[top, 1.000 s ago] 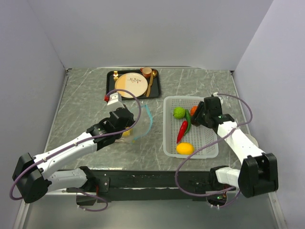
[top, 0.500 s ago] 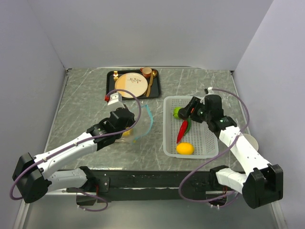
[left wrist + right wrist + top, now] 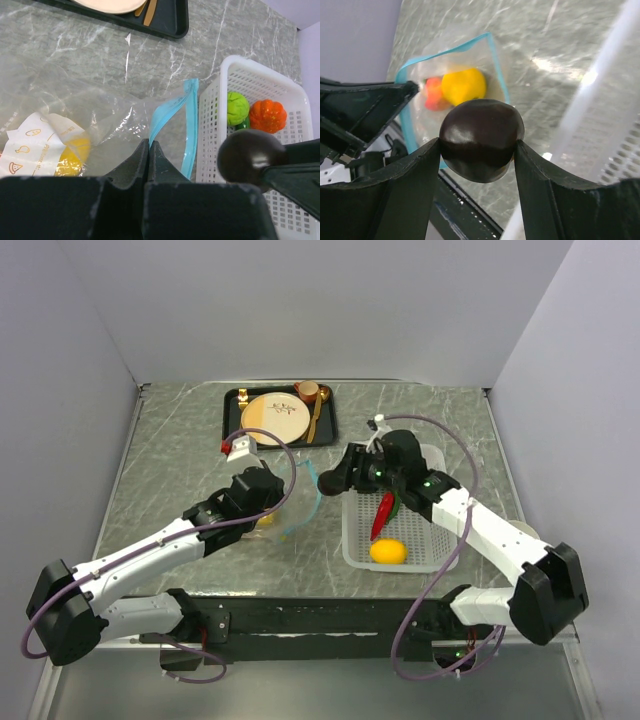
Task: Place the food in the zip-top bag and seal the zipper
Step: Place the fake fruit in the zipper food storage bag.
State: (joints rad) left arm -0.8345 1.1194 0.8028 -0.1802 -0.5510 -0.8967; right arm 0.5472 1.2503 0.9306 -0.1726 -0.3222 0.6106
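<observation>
My left gripper (image 3: 277, 506) is shut on the edge of the clear zip-top bag (image 3: 292, 502), pinching it by the light blue zipper (image 3: 172, 107). The bag holds a yellow lemon (image 3: 463, 85) and a red-orange piece (image 3: 434, 94). My right gripper (image 3: 332, 480) is shut on a glossy dark round toy food (image 3: 481, 140) and holds it in the air beside the bag's open mouth, left of the white basket (image 3: 430, 540). In the basket lie a lime (image 3: 237, 107), an orange fruit (image 3: 267, 115), a red chili (image 3: 381, 515), a green chili (image 3: 396, 502) and a lemon (image 3: 388, 552).
A black tray (image 3: 232, 425) with a cream-and-tan plate (image 3: 273, 418), a small cup and gold cutlery stands at the back, behind the bag. The basket's left wall is close under my right wrist.
My right gripper has lifted the dark round item out of the basket and carried it left to the bag's mouth. The left gripper and the bag have stayed put.
</observation>
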